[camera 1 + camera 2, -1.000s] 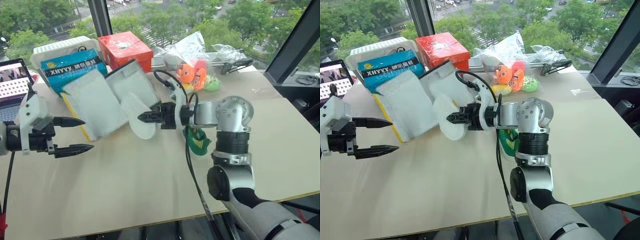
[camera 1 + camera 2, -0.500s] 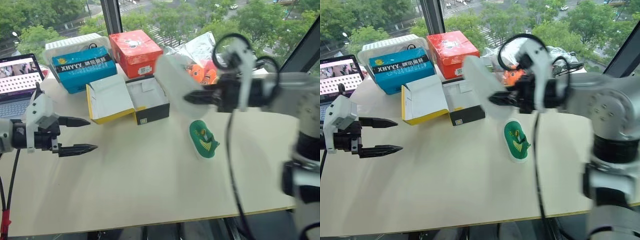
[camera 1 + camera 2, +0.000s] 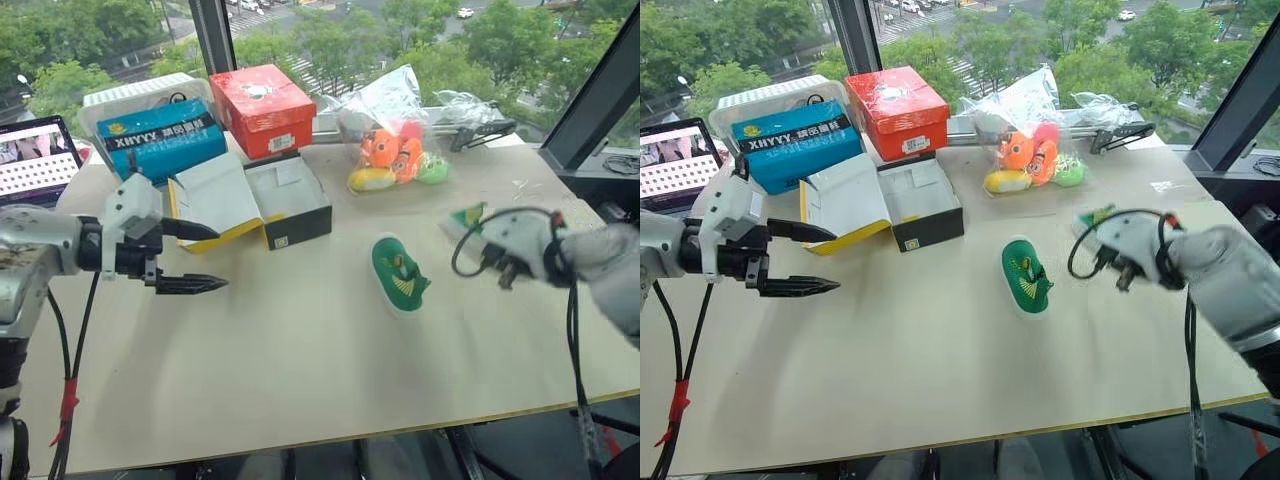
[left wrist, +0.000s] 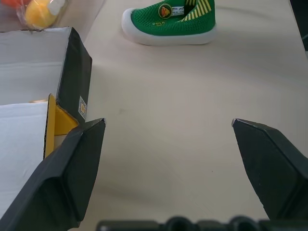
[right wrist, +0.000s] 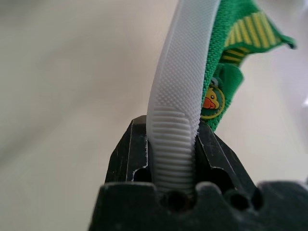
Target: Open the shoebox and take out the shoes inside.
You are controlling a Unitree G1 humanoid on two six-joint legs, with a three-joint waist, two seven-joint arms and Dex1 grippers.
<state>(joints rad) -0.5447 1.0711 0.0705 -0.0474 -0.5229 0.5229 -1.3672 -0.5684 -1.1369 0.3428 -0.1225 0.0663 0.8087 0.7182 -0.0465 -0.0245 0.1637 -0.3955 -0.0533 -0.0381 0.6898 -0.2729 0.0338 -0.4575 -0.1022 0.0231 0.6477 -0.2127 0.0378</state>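
The shoebox (image 3: 296,205) lies open at the back left of the table, its yellow-edged lid (image 3: 213,196) folded out to the left and its white lining showing. One green shoe (image 3: 399,275) rests on the table's middle. The other green shoe (image 5: 180,91) is gripped by its white sole in my right gripper (image 5: 173,129), which is shut on it over the right side of the table (image 3: 300,370). In the head views that held shoe (image 3: 467,216) sticks out to the left of the gripper. My left gripper (image 3: 218,260) stands open just in front of the lid, with nothing between its fingers.
Behind the shoebox stand a blue box (image 3: 165,145) and a red-orange box (image 3: 262,108). A clear bag of plush toys (image 3: 395,150) lies at the back middle. A laptop (image 3: 35,160) sits at the far left. The table's right edge is close to my right arm.
My right arm has swung far to the right and lower, carrying the second shoe away from the box. My left gripper has shifted a little right, toward the lid.
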